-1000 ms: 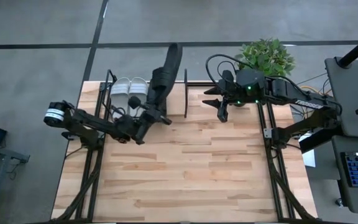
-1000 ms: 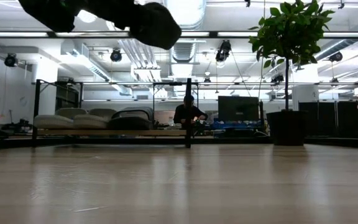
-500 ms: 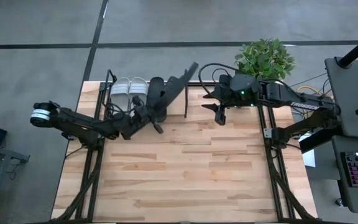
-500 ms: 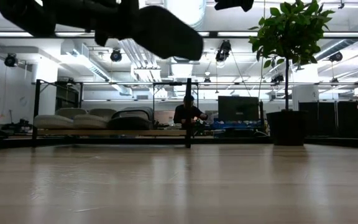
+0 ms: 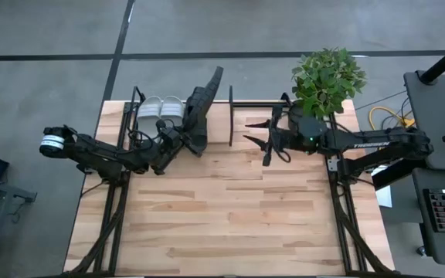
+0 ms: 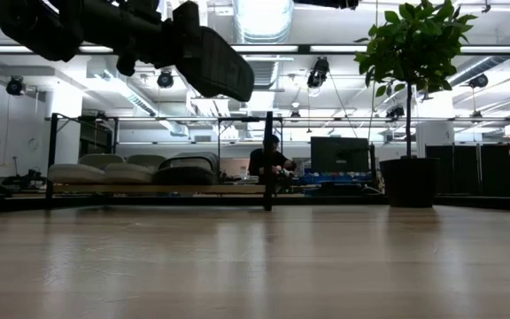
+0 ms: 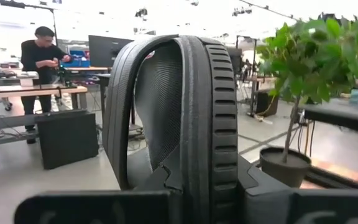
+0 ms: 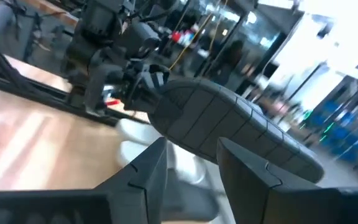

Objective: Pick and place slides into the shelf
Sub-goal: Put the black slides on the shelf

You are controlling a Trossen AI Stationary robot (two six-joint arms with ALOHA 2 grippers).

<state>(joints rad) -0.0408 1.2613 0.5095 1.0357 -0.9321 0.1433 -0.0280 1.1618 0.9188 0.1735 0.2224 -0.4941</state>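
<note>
Left gripper (image 5: pixel 178 139) clamps a black slide (image 5: pixel 202 116) by its toe end and holds it aloft, tilted, just in front of the shelf (image 5: pixel 231 117), where the grey-white pair (image 5: pixel 161 106) and one dark slide already sit. Right gripper (image 5: pixel 267 141) hovers near the shelf's right upright, fingers parted, holding nothing. Judged step: carrying the last slide in; next it needs levelling and lowering into the free spot beside the dark one, clear of the rods.
</note>
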